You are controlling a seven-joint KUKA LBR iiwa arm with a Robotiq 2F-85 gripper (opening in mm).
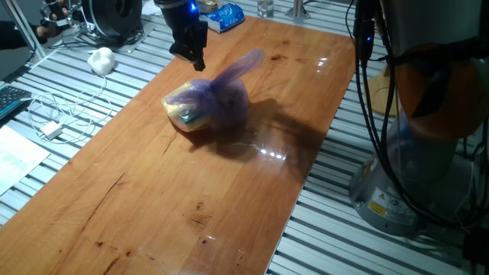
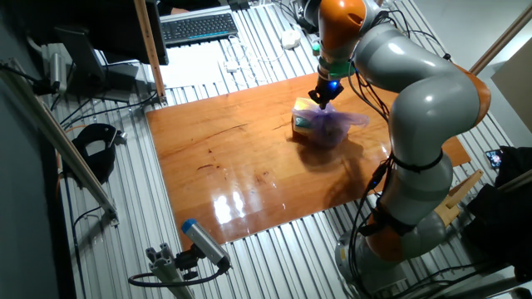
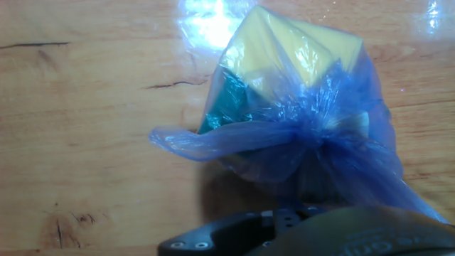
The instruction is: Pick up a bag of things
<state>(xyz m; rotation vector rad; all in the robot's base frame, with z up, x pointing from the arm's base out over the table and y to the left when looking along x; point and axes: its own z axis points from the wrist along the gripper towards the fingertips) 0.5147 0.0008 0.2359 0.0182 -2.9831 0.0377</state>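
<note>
The white wad [image 1: 101, 59] and cables [image 1: 57, 114] lie off the table's [image 1: 114, 198] left edge. Broad bare wood runs toward the near edge. The bag of things [image 1: 210, 103] sits mid-table, well inside both long edges. The end effector [image 1: 195, 57] hangs just above it; its fingertips are nearly closed.

bag of things [image 1: 216, 102]: was translucent purple, yellow and teal inside
table [image 1: 114, 198]: was orange-brown wood
wad [image 1: 101, 59], upper left: was white
</note>
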